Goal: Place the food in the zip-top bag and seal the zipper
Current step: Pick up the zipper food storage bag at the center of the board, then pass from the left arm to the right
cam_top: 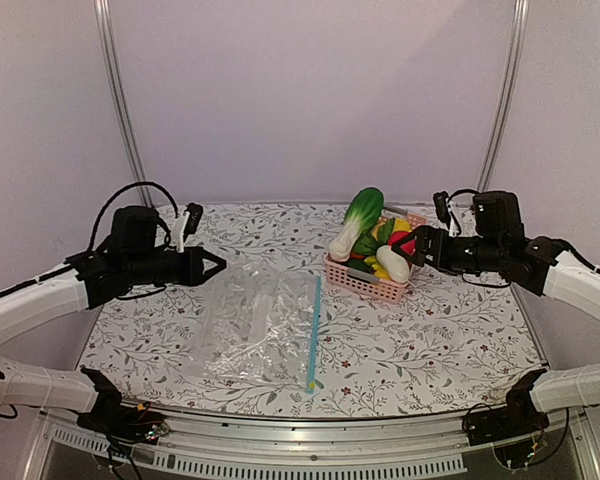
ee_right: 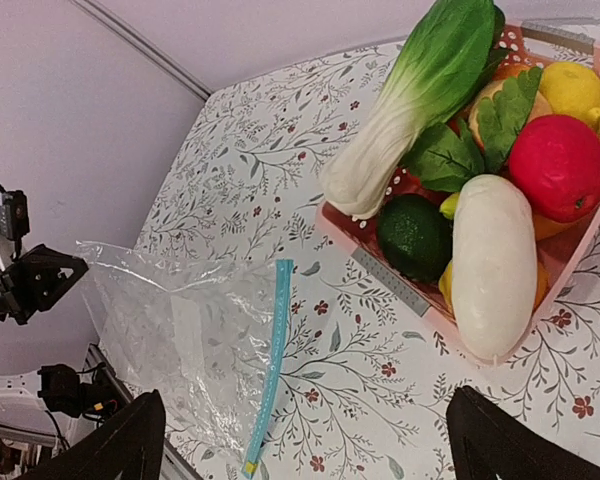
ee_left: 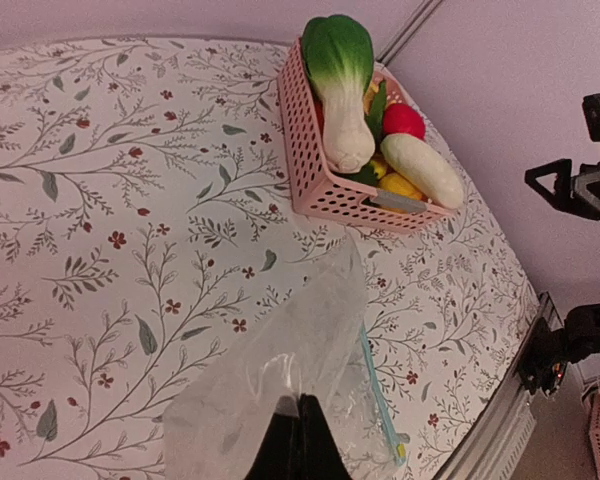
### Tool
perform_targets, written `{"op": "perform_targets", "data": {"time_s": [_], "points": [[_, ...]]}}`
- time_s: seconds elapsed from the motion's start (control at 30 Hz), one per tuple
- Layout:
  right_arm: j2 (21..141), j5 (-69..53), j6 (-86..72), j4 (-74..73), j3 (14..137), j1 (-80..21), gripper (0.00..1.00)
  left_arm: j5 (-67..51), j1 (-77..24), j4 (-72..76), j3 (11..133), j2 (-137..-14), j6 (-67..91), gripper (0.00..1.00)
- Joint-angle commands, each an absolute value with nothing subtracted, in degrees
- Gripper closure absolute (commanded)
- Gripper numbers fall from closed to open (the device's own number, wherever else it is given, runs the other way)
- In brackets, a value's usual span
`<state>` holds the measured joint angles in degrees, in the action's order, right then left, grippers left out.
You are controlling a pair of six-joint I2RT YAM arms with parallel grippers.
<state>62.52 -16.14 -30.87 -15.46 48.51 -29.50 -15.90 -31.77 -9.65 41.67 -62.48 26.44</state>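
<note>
The clear zip-top bag (cam_top: 255, 325) lies on the table's near middle, its light-blue zipper (cam_top: 314, 335) along its right edge. My left gripper (cam_top: 220, 266) is shut on the bag's far-left corner and lifts it; its tips pinch the plastic in the left wrist view (ee_left: 300, 400). The bok choy (cam_top: 358, 220), the red-pink fruit (ee_right: 558, 165) and the partly hidden peach-orange fruit (ee_right: 490, 95) sit in the pink basket (cam_top: 365, 283). My right gripper (cam_top: 410, 246) is open and empty, just beside the basket's right end; its fingers (ee_right: 130, 440) are spread wide.
The basket also holds a white long vegetable (ee_right: 495, 265), a dark green avocado (ee_right: 415, 235), a yellow lemon (ee_right: 572, 88) and green leaves. Metal rails stand at the back corners. The table's metal front edge (cam_top: 310, 425) runs just below the bag.
</note>
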Motion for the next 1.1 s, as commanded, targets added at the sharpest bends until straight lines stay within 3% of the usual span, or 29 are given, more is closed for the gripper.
{"op": "perform_targets", "data": {"time_s": [0.0,0.27,0.57,0.87,1.07], "points": [[65.5,-15.7,-32.2,-11.5,50.6,-35.2,0.01,-19.9,-32.6,-9.9,44.5,-58.3,19.3,1.0],[75.1,-18.4,-33.5,4.2,52.6,-44.2,0.01,-26.1,-32.6,-15.3,54.7,-55.7,15.2,1.0],[82.7,-25.0,-35.5,17.2,53.6,-45.2,0.1,-29.6,-32.5,-16.4,61.6,-55.2,15.6,1.0],[82.4,-29.1,-32.8,17.7,55.7,-45.2,0.33,-29.6,-32.5,-16.5,63.2,-54.9,15.5,1.0],[82.2,-32.2,-33.0,18.6,55.9,-45.2,0.67,-28.1,-32.5,-16.6,62.8,-55.0,16.0,1.0]]}}
